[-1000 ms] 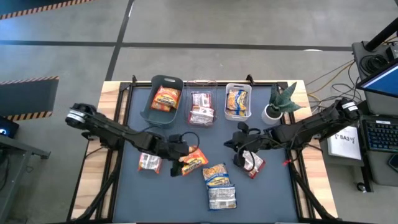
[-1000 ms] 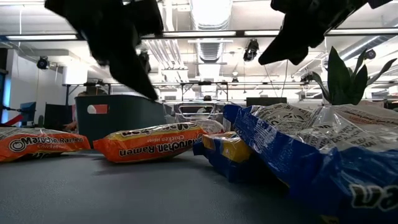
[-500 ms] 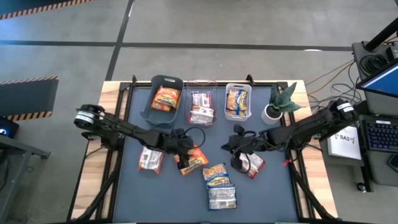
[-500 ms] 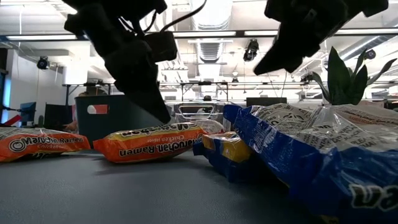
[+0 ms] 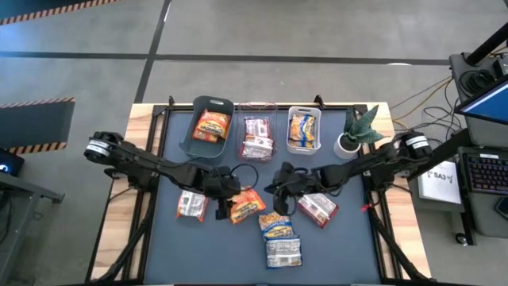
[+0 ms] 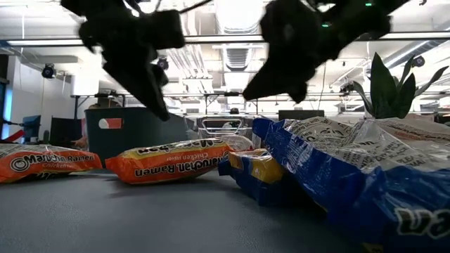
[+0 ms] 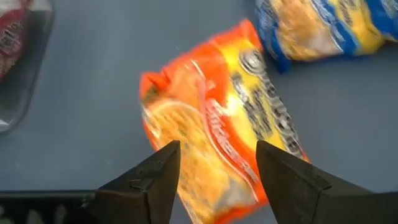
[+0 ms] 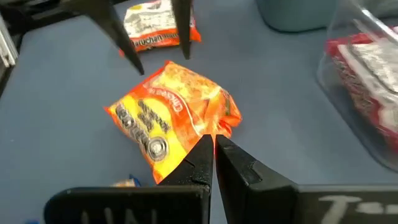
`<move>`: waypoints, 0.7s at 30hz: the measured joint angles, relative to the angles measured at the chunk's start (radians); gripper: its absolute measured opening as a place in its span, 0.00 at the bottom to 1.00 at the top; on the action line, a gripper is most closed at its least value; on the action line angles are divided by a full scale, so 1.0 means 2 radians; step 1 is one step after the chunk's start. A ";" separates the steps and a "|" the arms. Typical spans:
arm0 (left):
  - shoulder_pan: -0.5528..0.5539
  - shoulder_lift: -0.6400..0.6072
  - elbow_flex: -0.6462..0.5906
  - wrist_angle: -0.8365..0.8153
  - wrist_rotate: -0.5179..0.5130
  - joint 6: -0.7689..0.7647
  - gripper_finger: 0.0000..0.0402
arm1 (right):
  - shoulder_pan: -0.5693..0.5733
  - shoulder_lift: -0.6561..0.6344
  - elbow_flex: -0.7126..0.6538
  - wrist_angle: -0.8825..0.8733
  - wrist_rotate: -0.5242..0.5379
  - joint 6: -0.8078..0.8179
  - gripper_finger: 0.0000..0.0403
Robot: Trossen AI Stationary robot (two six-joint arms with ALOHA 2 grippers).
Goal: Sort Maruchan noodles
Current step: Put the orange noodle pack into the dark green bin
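From above, the left gripper [image 5: 222, 208] hangs over an orange noodle packet [image 5: 247, 206] mid-table, and the right gripper [image 5: 279, 200] reaches in from the right just beside that packet; other packets lie loose on the mat, and some sit in the teal bin [image 5: 211, 123], clear bin [image 5: 257, 135] and white bin [image 5: 304, 129] at the far edge. At table level, both grippers hover above the packets. Seen from the left wrist, its fingers [image 7: 152, 177] stand apart, straddling the orange packet, holding nothing. Seen from the right wrist, its fingers [image 8: 202, 163] are pressed together, empty.
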State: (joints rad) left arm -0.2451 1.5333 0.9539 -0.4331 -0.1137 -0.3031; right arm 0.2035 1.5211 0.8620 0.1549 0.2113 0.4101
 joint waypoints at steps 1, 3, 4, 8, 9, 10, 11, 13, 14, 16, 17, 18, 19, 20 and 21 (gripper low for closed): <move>-0.005 -0.002 -0.004 -0.003 0.001 0.000 0.47 | -0.003 0.008 0.009 -0.002 -0.007 0.007 0.02; -0.014 0.000 -0.013 -0.002 0.003 0.000 0.44 | -0.007 0.023 0.030 -0.018 -0.015 0.022 0.02; -0.019 0.003 -0.017 -0.005 0.003 -0.002 0.42 | -0.009 0.031 0.041 -0.025 -0.015 0.027 0.02; -0.036 0.010 -0.019 -0.003 0.001 -0.015 0.33 | -0.010 0.056 0.083 -0.073 -0.016 0.044 0.02; -0.041 0.010 -0.019 -0.003 0.001 -0.020 0.31 | -0.010 0.061 0.093 -0.084 -0.016 0.052 0.02; -0.046 0.010 -0.019 -0.002 0.001 -0.026 0.28 | -0.010 0.065 0.101 -0.101 -0.016 0.059 0.02; -0.052 0.009 -0.019 -0.003 0.001 -0.032 0.26 | -0.010 0.071 0.111 -0.109 -0.016 0.064 0.02; -0.061 0.008 -0.019 -0.007 0.001 -0.041 0.21 | -0.010 0.081 0.126 -0.116 -0.016 0.076 0.03; -0.066 0.007 -0.019 -0.005 0.001 -0.045 0.19 | -0.010 0.085 0.132 -0.126 -0.016 0.081 0.04; -0.074 0.008 -0.020 -0.003 -0.004 -0.053 0.15 | -0.010 0.097 0.147 -0.125 -0.016 0.084 0.06; -0.076 0.011 -0.021 -0.001 -0.009 -0.056 0.13 | -0.010 0.100 0.151 -0.126 -0.016 0.084 0.08; -0.078 0.014 -0.021 0.006 -0.015 -0.059 0.12 | -0.010 0.102 0.154 -0.130 -0.016 0.085 0.10; -0.081 0.016 -0.022 0.012 -0.022 -0.062 0.10 | -0.010 0.107 0.159 -0.129 -0.016 0.087 0.13; -0.084 0.016 -0.024 0.013 -0.028 -0.063 0.10 | -0.010 0.109 0.163 -0.126 -0.018 0.088 0.16; -0.085 0.016 -0.027 0.018 -0.030 -0.063 0.09 | -0.010 0.109 0.164 -0.131 -0.018 0.089 0.19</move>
State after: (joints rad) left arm -0.4160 1.5663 0.9006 -0.3963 -0.1743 -0.4286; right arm 0.1825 1.7397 1.1904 -0.1076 0.1746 0.5874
